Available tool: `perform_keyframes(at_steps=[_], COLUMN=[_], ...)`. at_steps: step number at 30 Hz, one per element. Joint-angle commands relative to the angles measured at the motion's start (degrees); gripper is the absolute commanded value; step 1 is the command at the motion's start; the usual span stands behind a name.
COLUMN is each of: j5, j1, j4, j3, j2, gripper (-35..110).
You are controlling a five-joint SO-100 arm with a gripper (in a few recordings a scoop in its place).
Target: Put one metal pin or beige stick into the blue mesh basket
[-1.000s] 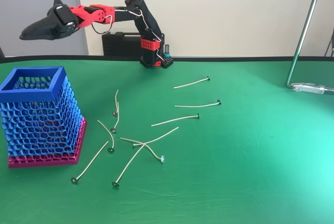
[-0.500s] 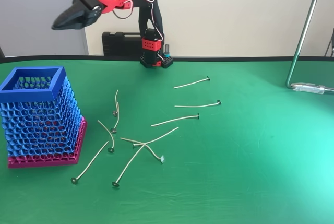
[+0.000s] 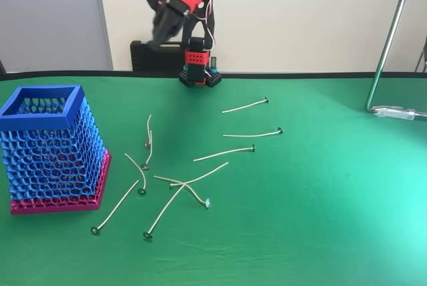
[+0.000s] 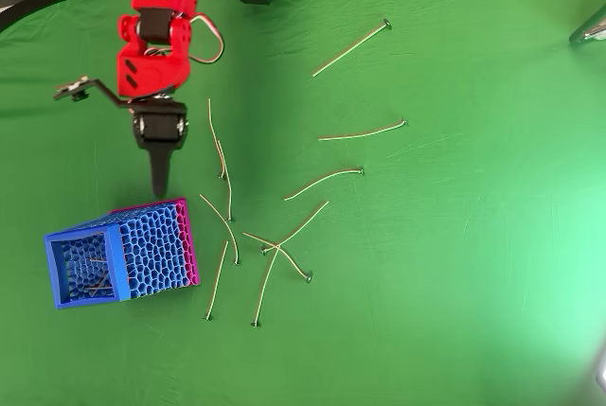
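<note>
We had the red-and-black arm's gripper (image 3: 152, 6) raised high in the upper left of the fixed view, blurred, well clear of the green cloth table (image 3: 320, 219). Its jaws stood wide apart in the overhead view (image 4: 114, 141), one black finger pointing down-frame and the thin one splayed off to the left, with nothing between them that we could see. The tall square blue honeycomb-mesh basket with the pink base (image 3: 52, 149) sat at the left edge of the fixed view, lower left in the overhead view (image 4: 118, 255), and a few thin pieces seemed to lie inside it, though the mesh made them hard to count. Loose beige pins with small dark heads (image 3: 167, 189) lay scattered just right of the basket and out toward the frame's centre. We judged the arm to be done picking: empty, up, needing no fresh pin. The next move called for drawing the arm back and folding it to rest at its base.
</note>
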Motion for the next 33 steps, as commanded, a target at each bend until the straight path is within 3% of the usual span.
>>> perform_keyframes(at_steps=[1,15,21,33], j5=[1.14,8.44,11.43,17.93], j1=[-3.52,-9.84,-11.16,-11.69], j4=[-1.58,-1.76,4.31,14.06], j3=[9.76,48.60,57.39,61.00], j2=[8.70,46.58,59.33,67.76], gripper=[0,0,0,1])
